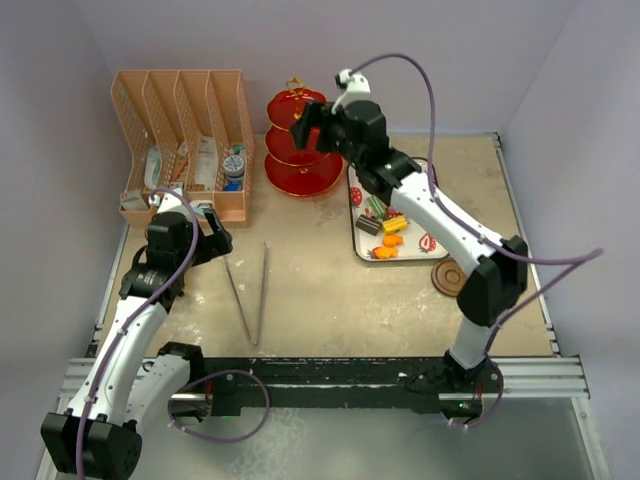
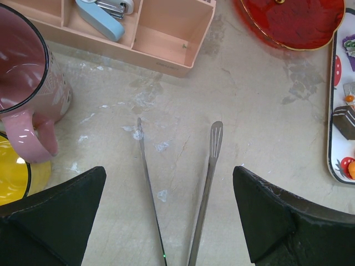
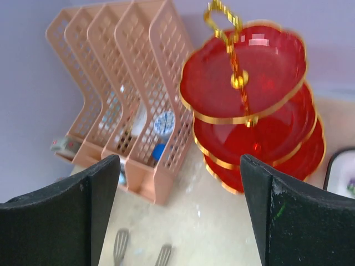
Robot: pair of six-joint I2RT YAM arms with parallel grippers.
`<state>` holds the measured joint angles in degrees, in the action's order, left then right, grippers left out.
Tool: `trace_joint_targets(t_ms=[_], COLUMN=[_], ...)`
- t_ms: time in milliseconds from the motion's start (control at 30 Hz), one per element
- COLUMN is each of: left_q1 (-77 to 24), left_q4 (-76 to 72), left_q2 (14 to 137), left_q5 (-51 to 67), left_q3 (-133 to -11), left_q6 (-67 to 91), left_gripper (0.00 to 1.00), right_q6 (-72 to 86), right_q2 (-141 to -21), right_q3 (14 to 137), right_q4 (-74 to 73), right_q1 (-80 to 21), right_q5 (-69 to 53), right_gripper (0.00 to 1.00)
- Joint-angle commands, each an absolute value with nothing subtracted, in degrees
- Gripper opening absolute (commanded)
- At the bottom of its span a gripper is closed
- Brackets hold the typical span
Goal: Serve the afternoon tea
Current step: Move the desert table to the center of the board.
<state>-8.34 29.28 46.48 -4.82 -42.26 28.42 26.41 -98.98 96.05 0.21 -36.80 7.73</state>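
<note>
Pale lilac walls [image 1: 200,35] closing in the top, left and right of the frame, beige mottled stone-look tabletop [image 1: 330,300] filling the middle, black rail [image 1: 330,380] on silver aluminium bars [image 1: 545,375] along the bottom, soft even light

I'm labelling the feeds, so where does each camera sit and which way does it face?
Top external: above and behind, looking down at the table; left arm, right arm show.
Left wrist: low, facing tongs and pink mug; open left gripper at the bottom.
Right wrist: raised, facing the three-tier stand and file rack; open right gripper below.
Shared: all three show stand and tongs.
</note>
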Motion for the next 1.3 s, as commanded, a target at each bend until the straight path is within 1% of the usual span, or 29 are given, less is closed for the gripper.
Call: trace_joint_targets(t_ms=[0, 67, 133, 367, 600, 733, 967, 1100, 1200, 1267], left_q1=[-8.5, -8.5, -8.5, -8.5, -8.5, -8.5, -8.5, -8.5, -8.5, -8.6], left_q4=[27.1, 27.1, 27.0, 26.8, 26.7, 26.7, 26.6, 26.5, 26.5, 26.4], left_q2=[45.6, 45.6, 45.5, 45.7, 45.5, 45.3, 45.9, 46.0, 46.1, 46.1], left_q5=[-5.3, -5.3, -5.3, -4.5, -4.4, -4.5, -4.2, -4.1, -3.8, -3.9], left_q3=[-42.6, -42.6, -42.6, -42.5, -42.5, -42.4, -42.5, -42.5, -42.5, -42.5], left_q6=[28.3, 28.4, 28.4, 28.2, 28.1, 28.1, 28.0, 27.9, 27.8, 27.8], left_gripper=[0.94, 0.94, 0.94, 0.94, 0.94, 0.94, 0.94, 0.94, 0.94, 0.94], right_q6=[20.7, 17.9, 16.6, 7.7, 5.8, 7.5, 8.8, 8.1, 7.1, 6.6], right_q2=[-107.9, -110.8, -112.6, -117.3, -121.3, -122.9, -126.1, -128.3, -130.9, -131.9], right_q3=[110.8, 114.8, 117.3, 124.1, 126.0, 127.0, 130.7, 134.2, 138.8, 140.1], right_q4=[-4.5, -2.8, -1.1, 5.7, 11.6, 12.2, 10.8, 9.3, 6.3, 6.1], right_q1=[-34.9, -34.6, -34.5, -33.9, -33.2, -32.0, -30.3, -30.0, -29.7, -29.7], right_q5=[10.3, 7.3, 6.9, 2.3, 0.6, -2.1, -12.1, -13.7, -14.5, -15.0], right_gripper=[0.9, 0.91, 0.92, 0.95, 0.96, 0.95, 0.94, 0.92, 0.89, 0.84])
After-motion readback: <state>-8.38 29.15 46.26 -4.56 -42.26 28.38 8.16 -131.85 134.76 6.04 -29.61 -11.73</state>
